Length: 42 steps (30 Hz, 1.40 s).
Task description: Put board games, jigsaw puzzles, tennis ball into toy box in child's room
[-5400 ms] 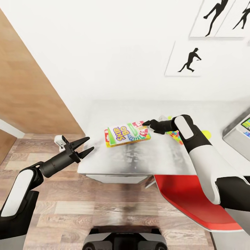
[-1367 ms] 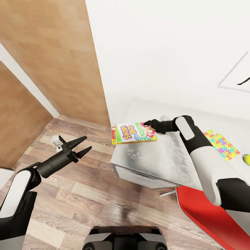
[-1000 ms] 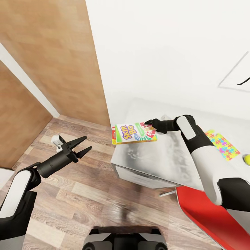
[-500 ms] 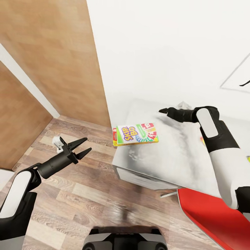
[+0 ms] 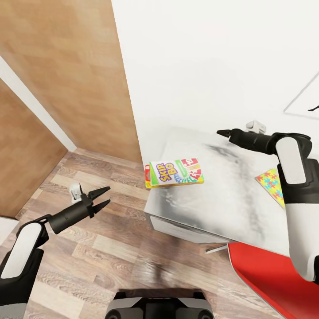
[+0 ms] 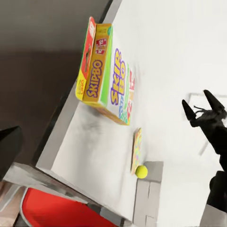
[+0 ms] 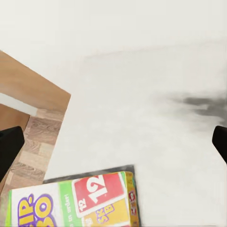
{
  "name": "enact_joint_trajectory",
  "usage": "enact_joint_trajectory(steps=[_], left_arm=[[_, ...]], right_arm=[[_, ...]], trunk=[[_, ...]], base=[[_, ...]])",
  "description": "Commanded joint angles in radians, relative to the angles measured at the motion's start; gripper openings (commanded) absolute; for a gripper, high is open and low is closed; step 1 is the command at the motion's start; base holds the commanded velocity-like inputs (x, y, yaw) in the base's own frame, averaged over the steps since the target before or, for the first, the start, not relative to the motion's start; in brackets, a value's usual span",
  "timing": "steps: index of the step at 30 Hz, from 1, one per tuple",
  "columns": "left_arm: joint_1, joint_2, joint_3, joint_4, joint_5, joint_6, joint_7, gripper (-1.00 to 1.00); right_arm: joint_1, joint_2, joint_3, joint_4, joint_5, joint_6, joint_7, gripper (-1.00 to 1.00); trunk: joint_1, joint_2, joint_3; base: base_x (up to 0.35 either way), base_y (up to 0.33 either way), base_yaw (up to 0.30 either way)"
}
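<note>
- your right gripper [image 5: 223, 132] is hovering open above the table [image 5: 221, 199], gripping nothing.
- the skip-bo board games [image 5: 175, 173] are lying stacked at the table's corner.
- your left gripper [image 5: 103, 198] is hanging open over the floor [image 5: 110, 248].

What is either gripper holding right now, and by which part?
Nothing. Both the left gripper and right gripper are open and empty; the green Skip-Bo game box lies on the white table.

The board games [image 5: 174, 173] lie stacked on the table's [image 5: 221, 195] left corner, the jigsaw puzzle [image 5: 273, 186] farther right.
</note>
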Motion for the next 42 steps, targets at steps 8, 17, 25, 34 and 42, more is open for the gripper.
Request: enact_joint_trajectory(steps=[8,17,25,34,42], left_arm=[[-0.026,0.014,-0.004,0.156,-0.19,-0.076,-0.125,1.0],[-0.106,0.012,-0.046,0.403,-0.432,-0.237,-0.346,1.0],[-0.172,0.01,-0.058,0.625,-0.532,-0.41,-0.492,1.0],[-0.256,0.006,-0.062,0.767,-0.559,-0.476,-0.555,1.0],[-0.346,-0.002,-0.064,0.931,-0.562,-0.56,-0.568,1.0]], right_arm=[[0.085,-0.005,-0.063,-0.166,-0.01,0.057,-0.011,1.0],[0.138,-0.005,-0.086,-0.219,-0.01,0.072,-0.01,1.0],[0.189,-0.005,-0.091,-0.271,-0.01,0.075,-0.008,1.0],[0.211,-0.004,-0.092,-0.291,-0.011,0.08,-0.007,1.0],[0.218,-0.002,-0.092,-0.294,-0.011,0.08,-0.007,1.0]], trunk=[[0.001,-0.002,-0.001],[0.001,-0.002,-0.001],[0.001,-0.002,-0.001],[0.001,-0.002,-0.001],[0.001,-0.002,-0.001]], base=[[0.003,0.002,0.0],[0.0,0.0,0.0],[0.0,0.0,0.0],[0.0,0.0,0.0],[0.0,0.0,-0.03]])
